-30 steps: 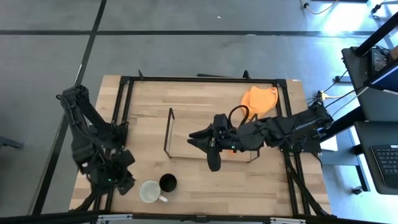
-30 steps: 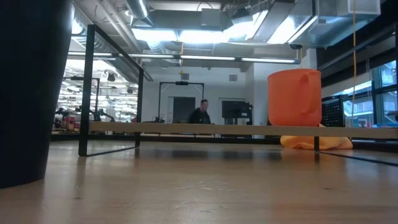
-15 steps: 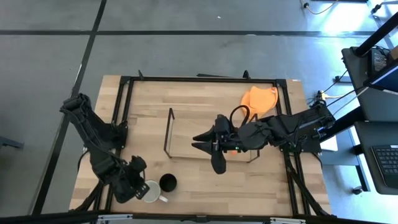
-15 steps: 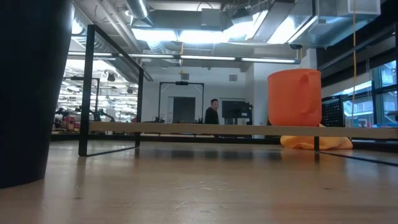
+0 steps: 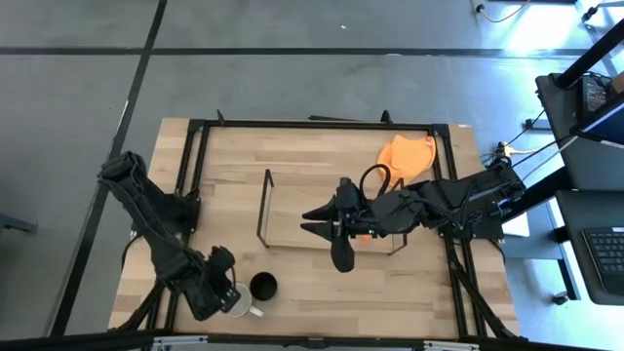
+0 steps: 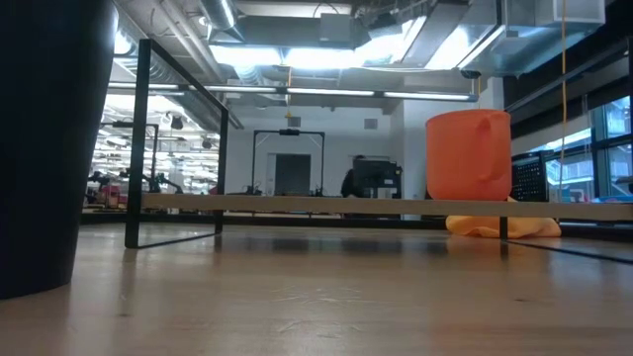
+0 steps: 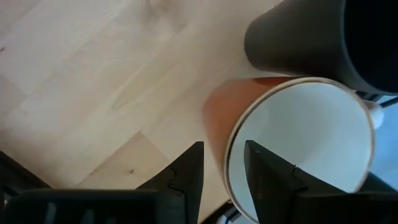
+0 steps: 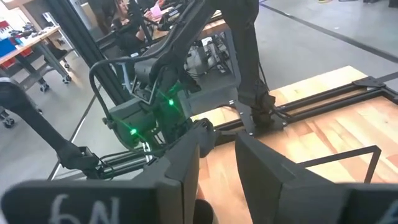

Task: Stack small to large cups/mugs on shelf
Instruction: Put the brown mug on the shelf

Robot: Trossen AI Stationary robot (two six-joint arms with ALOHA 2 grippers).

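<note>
From above, the left hand [image 5: 222, 292] sits at the near left of the wooden table [image 5: 302, 283], right over the white mug [image 5: 239, 302], which it mostly hides; the black mug [image 5: 262, 286] stands just beside it on the right. The wire shelf [image 5: 265, 207] lies in the middle of the table, and the right hand [image 5: 327, 222] hangs over it with its fingers only partly open. The orange mug [image 5: 370, 179] stands at the shelf's right end, partly under the right arm, and an orange cloth [image 5: 408, 155] lies beyond it toward the far right corner. At table height, the orange mug [image 6: 469, 155] stands upright on the shelf [image 6: 376, 206], with the cloth [image 6: 502, 226] behind it, and a dark shape fills the left edge. A person [image 6: 350, 182] shows far off in the room. Past the left wrist, the hand's two fingers [image 7: 267, 174] stand a narrow gap apart astride the rim of the white mug [image 7: 305, 143], one inside and one outside, with the black mug [image 7: 298, 37] touching or nearly touching it. Past the right wrist, the right hand's fingers [image 8: 261, 168] are parted, and the left arm [image 8: 155, 93] shows across the table.
</note>
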